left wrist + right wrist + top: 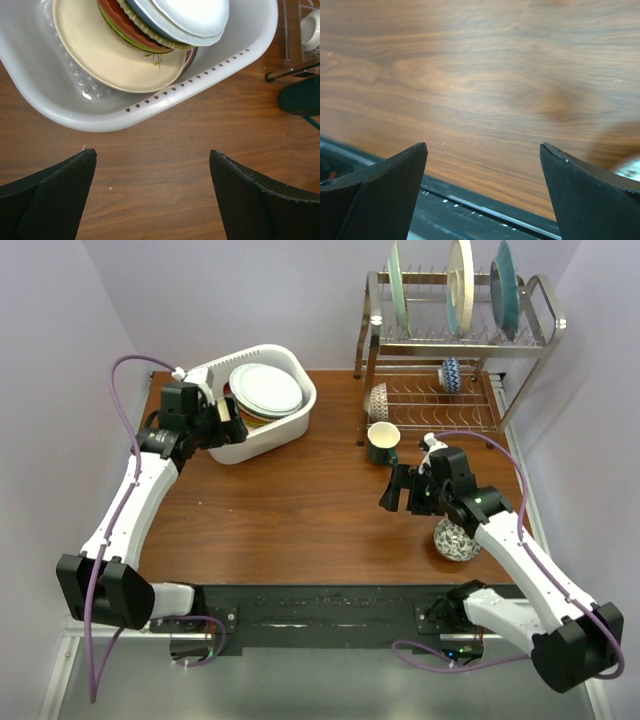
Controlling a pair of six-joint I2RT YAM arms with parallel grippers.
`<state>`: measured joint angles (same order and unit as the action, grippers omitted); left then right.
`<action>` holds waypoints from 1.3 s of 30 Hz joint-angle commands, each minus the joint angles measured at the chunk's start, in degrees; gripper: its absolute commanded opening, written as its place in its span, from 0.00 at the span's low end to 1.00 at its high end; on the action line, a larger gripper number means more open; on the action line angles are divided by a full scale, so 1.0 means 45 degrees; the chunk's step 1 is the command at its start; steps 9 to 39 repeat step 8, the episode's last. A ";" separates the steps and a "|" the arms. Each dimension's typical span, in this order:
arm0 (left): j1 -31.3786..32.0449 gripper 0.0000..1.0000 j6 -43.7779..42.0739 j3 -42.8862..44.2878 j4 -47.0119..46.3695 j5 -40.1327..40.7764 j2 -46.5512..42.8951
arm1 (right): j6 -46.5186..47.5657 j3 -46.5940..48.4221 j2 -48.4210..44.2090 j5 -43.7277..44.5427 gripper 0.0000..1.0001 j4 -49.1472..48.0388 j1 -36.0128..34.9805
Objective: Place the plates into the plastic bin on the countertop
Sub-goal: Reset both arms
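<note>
Top external | left claw [236,425] spread beside plastic bin [265,438] | right claw [397,490] spread, mug [382,443] and bowl [456,540] near

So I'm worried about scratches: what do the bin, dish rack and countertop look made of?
The bin looks like white, faintly glossy moulded plastic, with punched rim holes. The dish rack seems shiny steel wire. The countertop shows reddish-brown wood grain, satin; solid or veneer is unclear.

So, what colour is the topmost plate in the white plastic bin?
Very pale blue, almost white round plate; left wrist view shows it best.
</note>
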<state>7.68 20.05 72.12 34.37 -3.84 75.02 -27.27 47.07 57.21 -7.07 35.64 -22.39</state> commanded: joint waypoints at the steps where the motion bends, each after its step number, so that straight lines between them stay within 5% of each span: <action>1: 0.0245 1.00 -0.0511 -0.0536 -0.0157 0.1380 -0.0772 | 0.0629 0.0848 -0.0701 0.2250 0.99 0.0713 -0.0043; 8: 0.0285 1.00 -0.0745 -0.1864 -0.1209 0.1126 -0.1748 | 0.0941 0.0986 -0.0643 0.3035 0.99 0.0403 -0.0043; 39: 0.0285 1.00 -0.0745 -0.1864 -0.1209 0.1126 -0.1748 | 0.0941 0.0986 -0.0643 0.3035 0.99 0.0403 -0.0043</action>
